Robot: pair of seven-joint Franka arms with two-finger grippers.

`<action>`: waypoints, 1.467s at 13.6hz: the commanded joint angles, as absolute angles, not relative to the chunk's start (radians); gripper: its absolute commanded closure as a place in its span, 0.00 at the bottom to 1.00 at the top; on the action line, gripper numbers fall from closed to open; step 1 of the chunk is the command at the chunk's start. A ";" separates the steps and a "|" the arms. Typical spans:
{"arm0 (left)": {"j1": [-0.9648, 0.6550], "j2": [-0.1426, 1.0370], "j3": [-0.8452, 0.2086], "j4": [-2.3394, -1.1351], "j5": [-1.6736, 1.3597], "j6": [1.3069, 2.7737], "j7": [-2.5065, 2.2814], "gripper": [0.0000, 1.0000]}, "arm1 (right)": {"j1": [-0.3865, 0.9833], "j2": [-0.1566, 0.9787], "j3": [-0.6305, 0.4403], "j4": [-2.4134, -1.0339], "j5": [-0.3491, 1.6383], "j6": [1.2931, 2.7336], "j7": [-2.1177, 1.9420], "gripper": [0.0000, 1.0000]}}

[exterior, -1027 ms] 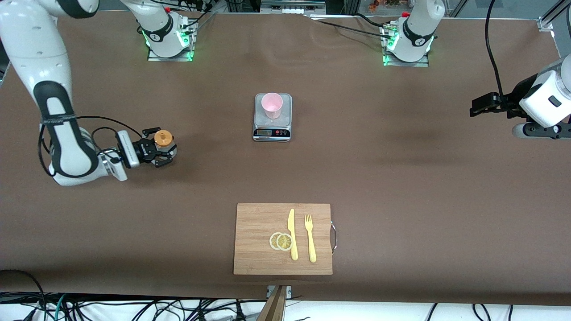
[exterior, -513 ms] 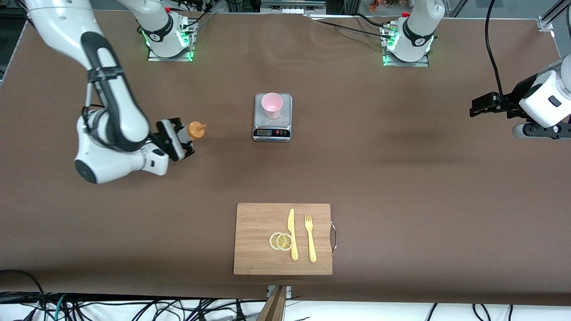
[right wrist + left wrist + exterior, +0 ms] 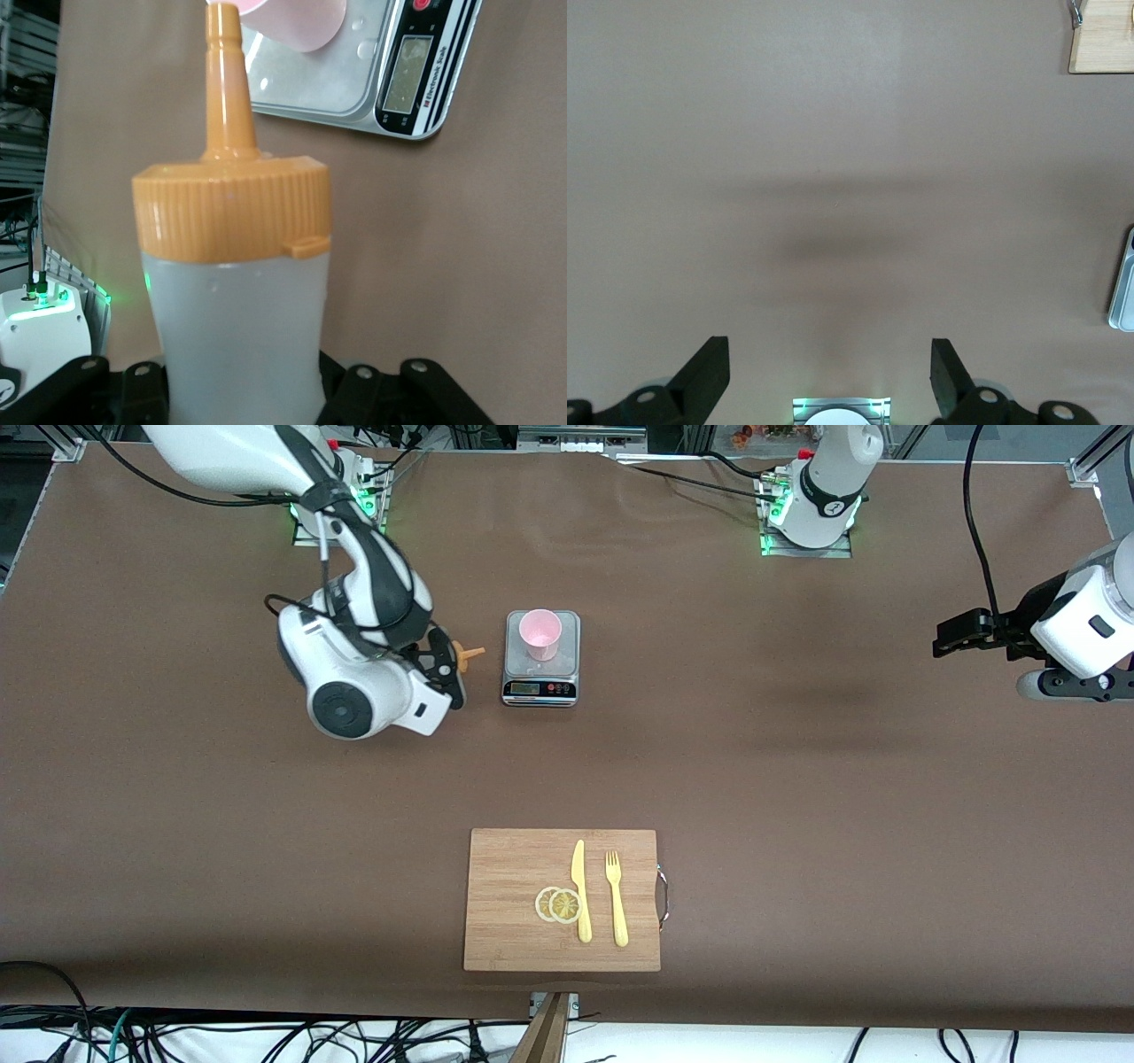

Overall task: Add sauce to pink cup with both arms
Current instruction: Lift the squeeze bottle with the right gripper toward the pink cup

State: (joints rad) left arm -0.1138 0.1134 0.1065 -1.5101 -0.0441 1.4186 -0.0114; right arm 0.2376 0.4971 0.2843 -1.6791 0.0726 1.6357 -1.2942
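The pink cup stands upright on the grey kitchen scale. My right gripper is shut on the sauce bottle and holds it tilted over the table beside the scale. In the front view only the bottle's orange nozzle shows, pointing toward the cup. In the right wrist view the orange cap fills the middle and its nozzle tip reaches the cup's rim. My left gripper is open and empty, held over the left arm's end of the table, where that arm waits.
A wooden cutting board lies nearer to the front camera than the scale. It carries a yellow knife, a yellow fork and two lemon slices. Cables hang at the table's front edge.
My right arm has swung from its end of the table toward the scale with the bottle, which has tipped from upright to nozzle toward the cup. The left arm has not moved.
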 commanded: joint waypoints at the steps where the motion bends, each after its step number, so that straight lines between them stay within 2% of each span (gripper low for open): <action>1: -0.110 0.127 0.106 -1.480 -0.021 1.402 0.012 0.00 | 0.254 0.483 0.356 -1.674 -0.026 1.615 -1.142 1.00; 8: -0.112 0.127 0.106 -1.480 -0.021 1.402 0.012 0.00 | 0.383 0.494 0.373 -1.651 -0.165 1.510 -0.965 1.00; 13: -0.109 0.127 0.106 -1.480 -0.021 1.402 0.014 0.00 | 0.462 0.518 0.371 -1.615 -0.242 1.500 -0.876 1.00; 20: -0.109 0.127 0.106 -1.480 -0.021 1.402 0.014 0.00 | 0.500 0.534 0.373 -1.605 -0.320 1.465 -0.816 1.00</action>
State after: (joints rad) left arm -0.1128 0.1136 0.1073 -1.5101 -0.0441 1.4186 -0.0113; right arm 0.4846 0.5272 0.3687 -1.6437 -0.2925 1.5057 -0.8352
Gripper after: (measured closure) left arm 0.000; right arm 0.727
